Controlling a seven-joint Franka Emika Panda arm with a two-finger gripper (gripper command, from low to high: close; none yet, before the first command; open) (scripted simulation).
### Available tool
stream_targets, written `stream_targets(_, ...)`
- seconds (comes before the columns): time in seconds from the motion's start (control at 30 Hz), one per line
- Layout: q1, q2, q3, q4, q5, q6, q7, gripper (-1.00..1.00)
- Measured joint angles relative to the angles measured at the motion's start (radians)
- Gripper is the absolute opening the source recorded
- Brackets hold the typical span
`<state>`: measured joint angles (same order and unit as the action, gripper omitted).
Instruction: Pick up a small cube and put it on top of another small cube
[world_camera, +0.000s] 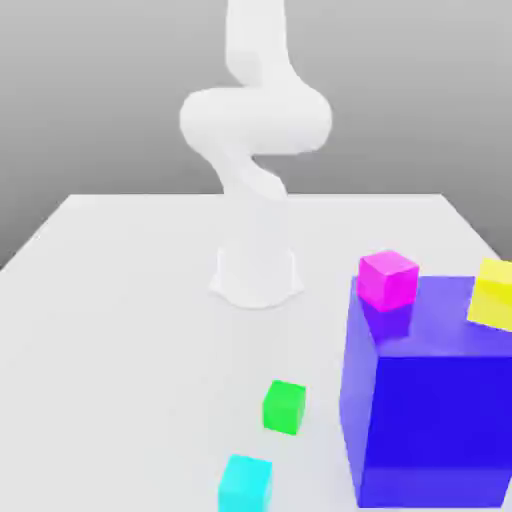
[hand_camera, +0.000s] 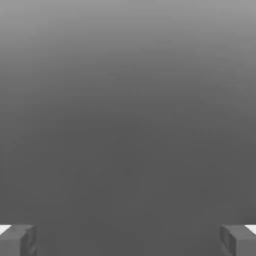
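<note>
The small cyan cube (world_camera: 245, 483) rests on the white table near its front edge. Just behind it, a short gap away, sits the small bright green cube (world_camera: 284, 406). The white arm (world_camera: 255, 120) rises from its round base (world_camera: 256, 275) at the table's middle and curls upward, far from both cubes. In the hand view my gripper (hand_camera: 128, 240) is open, its two grey fingertips (hand_camera: 17, 240) standing wide apart with nothing between them, against plain grey background.
A huge dark blue cube (world_camera: 430, 400) stands at the exterior view's right, close beside the green cube. On its top sit a magenta cube (world_camera: 387, 278) and a yellow cube (world_camera: 493, 292). The white table (world_camera: 110, 330) stretches toward the exterior view's left.
</note>
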<state>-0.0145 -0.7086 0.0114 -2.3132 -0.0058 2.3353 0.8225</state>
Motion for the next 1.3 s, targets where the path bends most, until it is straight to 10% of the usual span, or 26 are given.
stream_targets(1.0,-0.059,1.092,0.031,-0.115,-0.042,0.477,0.226,0.00)
stream_targets(1.03,-0.055,1.128,0.026,-0.108,-0.046,0.505,0.228,-1.00)
stream_targets(1.3,-0.058,1.114,0.029,-0.111,-0.045,0.494,0.229,-1.00)
